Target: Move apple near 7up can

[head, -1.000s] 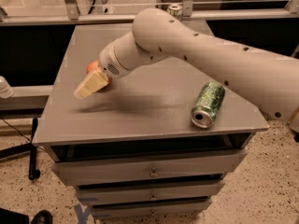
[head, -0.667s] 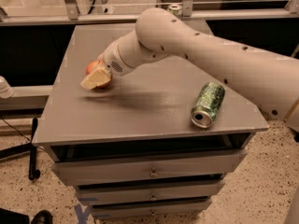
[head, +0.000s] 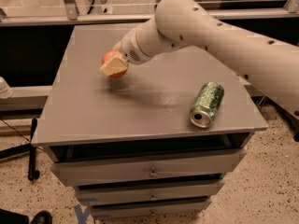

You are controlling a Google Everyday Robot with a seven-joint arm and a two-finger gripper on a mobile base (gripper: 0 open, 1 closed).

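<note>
My gripper [head: 113, 65] is over the left middle of the grey table [head: 93, 120], at the end of the big white arm that reaches in from the right. It is shut on the red-orange apple [head: 110, 58], which shows between the pale fingers [head: 114, 69] and hangs a little above the tabletop. The 7up can does not show in this view; it is either behind the arm or out of view.
A dark green mottled can [head: 207, 104] lies on its side near the table's front right corner, open end toward me. Drawers [head: 149, 171] sit under the tabletop. A glass rail [head: 70, 6] runs behind the table. The white arm [head: 224, 36] spans the table's back right.
The gripper has moved to the right and slightly toward the back, carrying the apple with it. The green can has not moved.
</note>
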